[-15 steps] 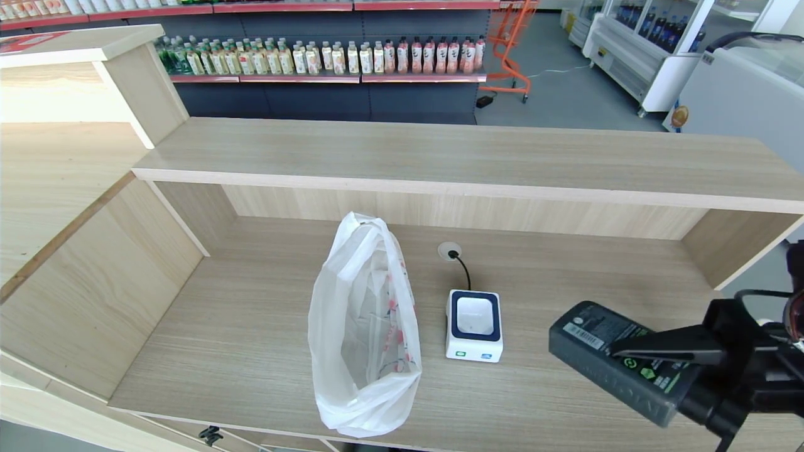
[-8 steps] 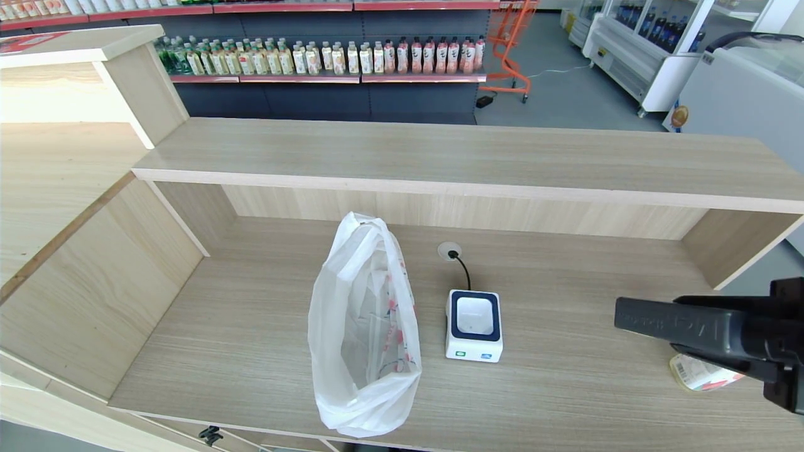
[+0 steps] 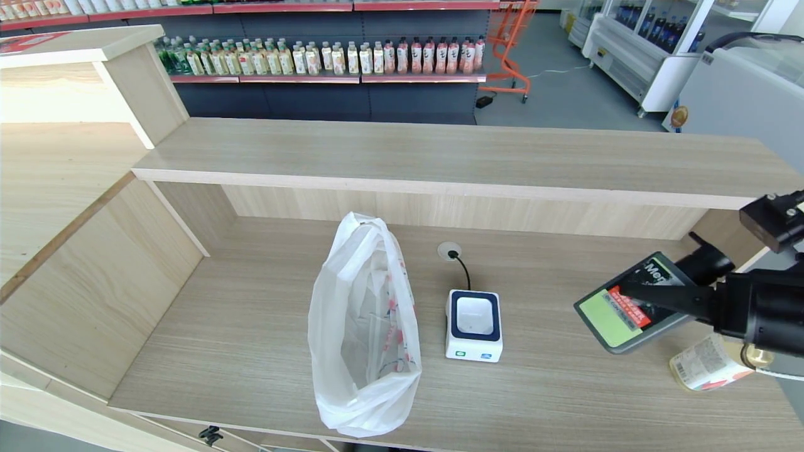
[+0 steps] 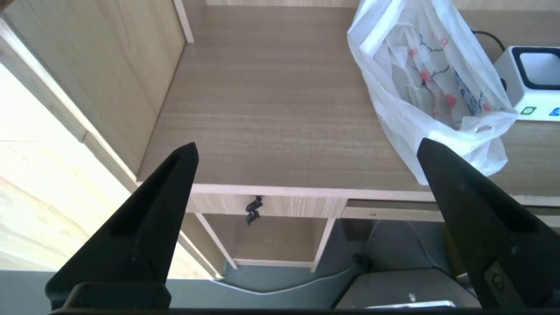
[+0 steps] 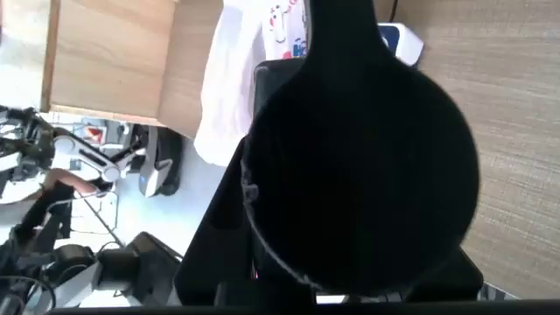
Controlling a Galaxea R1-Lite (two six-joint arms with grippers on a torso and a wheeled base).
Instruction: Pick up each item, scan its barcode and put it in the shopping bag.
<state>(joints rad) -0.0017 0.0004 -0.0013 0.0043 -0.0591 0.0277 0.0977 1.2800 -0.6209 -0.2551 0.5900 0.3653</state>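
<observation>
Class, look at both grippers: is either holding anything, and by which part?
The right gripper holds the dark flat bottle by its body, one finger lying across the labelled face. The left gripper is open and holds nothing.

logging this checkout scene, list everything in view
shopping bag: 1, white, open, mid-counter
scanner: 1, white and dark blue, right of bag
cable: 1, black, scanner to counter hole
dark bottle: 1, dark grey, green label, held above counter's right end
standing bottle: 1, pale, on counter's right end
counter: 1, light wood
shelf drinks: many, mixed colours, behind counter
right gripper: 1, black, shut on dark bottle
left gripper: 1, black, open, above counter's near edge
</observation>
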